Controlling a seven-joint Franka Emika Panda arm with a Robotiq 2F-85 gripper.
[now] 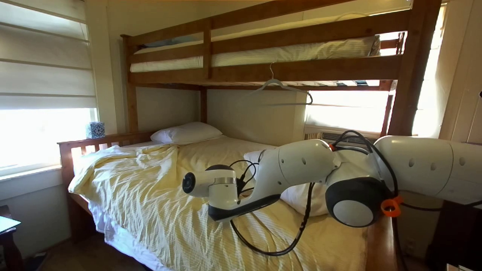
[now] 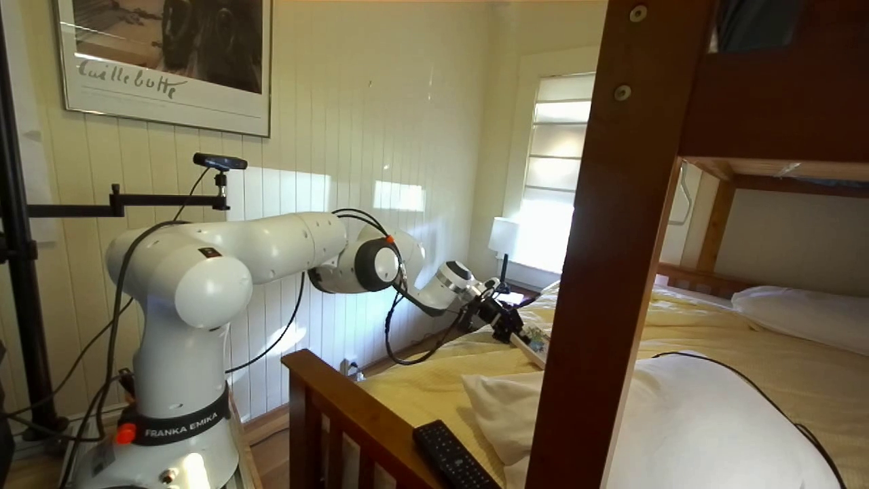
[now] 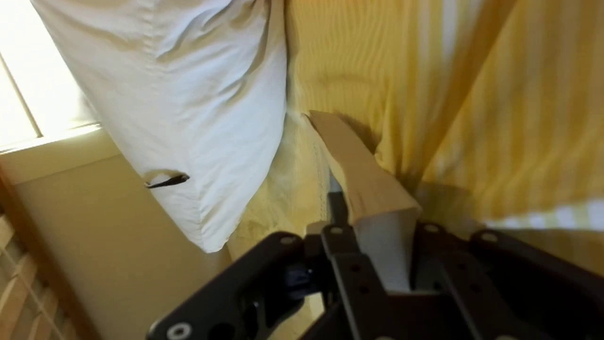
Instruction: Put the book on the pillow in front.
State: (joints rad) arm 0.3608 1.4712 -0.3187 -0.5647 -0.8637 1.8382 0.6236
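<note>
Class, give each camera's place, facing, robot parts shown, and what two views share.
An exterior view: beside the yellow-covered bed, facing across; white jointed arm.
An exterior view: beyond slatted wooden bed end, facing over it; white base, arm, black gripper.
Wrist view: wrist-mounted, facing bed and white pillow; gripper holding pale rectangular book.
Shared in both exterior views: arm, bed.

Yellow all across the bedspread (image 3: 542,118), and up close in the wrist view, paler stripes run through it! Black for the jaws. The book (image 3: 363,172): tan on one face, pale grey on another, green and blue mottling its cover in an exterior view. White on the pillow (image 2: 706,421), white again on the farther pillow (image 1: 188,133). White arm (image 2: 292,244), black joint casing (image 1: 354,188), orange fitting (image 1: 391,214). Brown on the bunk frame (image 1: 308,69), black on the remote (image 2: 453,454), and that box (image 1: 95,130): blue-and-white patterned!
</note>
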